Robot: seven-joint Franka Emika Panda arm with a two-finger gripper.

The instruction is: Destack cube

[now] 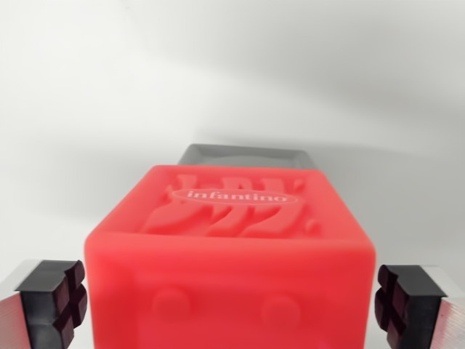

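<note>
A red cube [232, 247] with a raised "infantino" logo on its top face fills the middle of the wrist view. Behind it, the edge of a grey cube [243, 155] shows, mostly hidden by the red one. My gripper [231, 302] is open, straddling the red cube: one black pad [54, 298] stands at the wrist view's left of it and the other pad [407, 298] at the right. A thin gap shows between each pad and the cube's sides, so neither pad seems to touch it.
A plain white surface [109, 109] spreads around and behind the cubes, with soft shadows on it.
</note>
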